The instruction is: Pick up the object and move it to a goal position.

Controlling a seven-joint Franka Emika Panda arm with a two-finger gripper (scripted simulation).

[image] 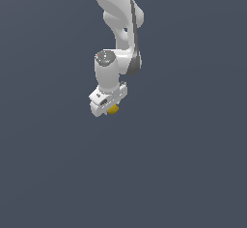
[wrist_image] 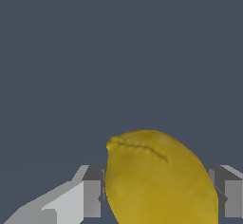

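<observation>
Gripping the ball (wrist_image: 159,180) between both fingers, hand (image: 109,107) has pickup done; goal unseen, transfer presumably left.

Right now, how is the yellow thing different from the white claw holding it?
The yellow object is rounded and wrinkled; the claw is white, blocky and smooth. The object is far narrower than the claw in the exterior view. The claw grips; the object is gripped. Both hang above the plain grey ground.

Yellow-orange ball (wrist_image: 159,180), white end effector (image: 107,107) — slate-grey backdrop (image: 193,164)
</observation>
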